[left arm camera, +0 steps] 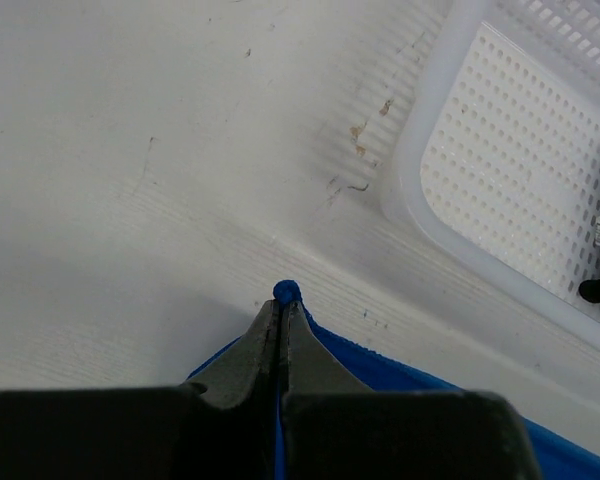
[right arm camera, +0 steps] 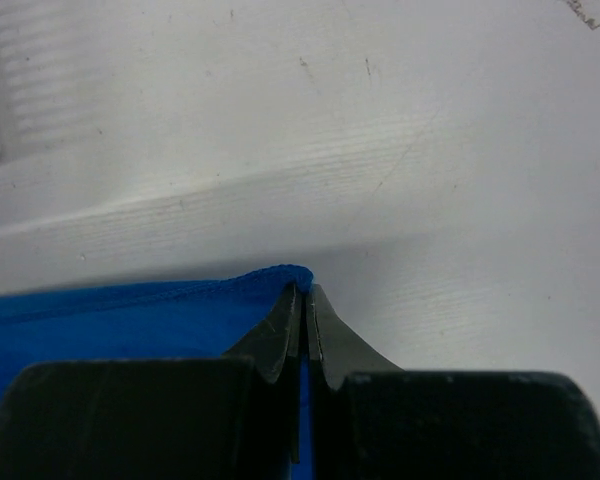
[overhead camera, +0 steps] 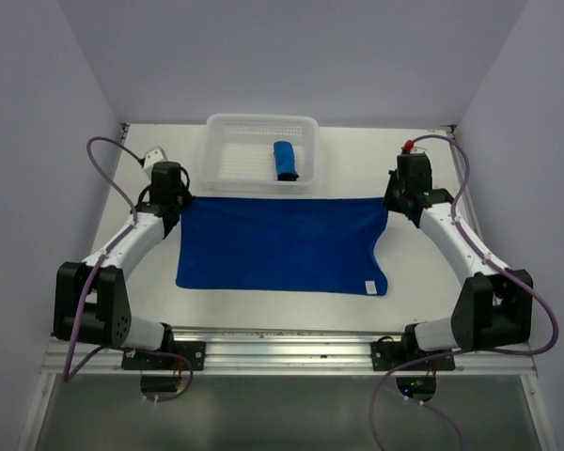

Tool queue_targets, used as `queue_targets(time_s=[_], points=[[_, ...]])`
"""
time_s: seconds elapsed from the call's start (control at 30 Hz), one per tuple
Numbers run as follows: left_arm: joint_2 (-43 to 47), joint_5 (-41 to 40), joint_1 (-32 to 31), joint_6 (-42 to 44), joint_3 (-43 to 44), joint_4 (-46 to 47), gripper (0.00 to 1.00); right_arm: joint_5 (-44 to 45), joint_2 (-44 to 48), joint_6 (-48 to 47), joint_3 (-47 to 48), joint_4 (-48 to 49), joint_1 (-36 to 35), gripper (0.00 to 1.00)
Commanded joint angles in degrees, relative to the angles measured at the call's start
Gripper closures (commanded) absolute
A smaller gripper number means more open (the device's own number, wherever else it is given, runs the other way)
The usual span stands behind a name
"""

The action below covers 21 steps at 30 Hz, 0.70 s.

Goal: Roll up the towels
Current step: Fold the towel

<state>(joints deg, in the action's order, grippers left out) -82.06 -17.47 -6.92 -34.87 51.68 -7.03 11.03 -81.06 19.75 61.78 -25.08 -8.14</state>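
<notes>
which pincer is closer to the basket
Left. The left pincer grips the towel's corner just off the basket's left side; the right pincer grips the opposite corner, farther from it.

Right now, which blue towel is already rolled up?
The rolled towel inside the white basket; the flat towel lies spread open on the table.

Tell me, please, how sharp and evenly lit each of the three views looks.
Top external: soft, even light, sharp throughout, no glare on the spread towel. Left wrist: the dark jaws look soft, a shadow lies on the table left of them, the basket is bright but readable. Right wrist: jaws blurred, a shadow band above the towel's hem.
</notes>
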Motion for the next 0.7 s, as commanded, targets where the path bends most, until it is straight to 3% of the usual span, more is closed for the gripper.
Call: queue_targets(time_s=[0.0, 0.33, 0.67], points=[[3.7, -0.7, 0.8, 0.1, -1.4, 5.4, 1.0, 2.2, 3.3, -2.3, -2.2, 3.8, 0.1, 1.0], [7.9, -0.3, 1.5, 1.0, -4.3, 5.9, 1.0, -1.2, 7.6, -3.8, -3.7, 3.5, 0.1, 1.0], [15.0, 2.3, 1.5, -0.5, -15.2, 13.4, 1.0, -2.1, 16.4, -2.9, -13.4, 7.4, 0.1, 0.98]])
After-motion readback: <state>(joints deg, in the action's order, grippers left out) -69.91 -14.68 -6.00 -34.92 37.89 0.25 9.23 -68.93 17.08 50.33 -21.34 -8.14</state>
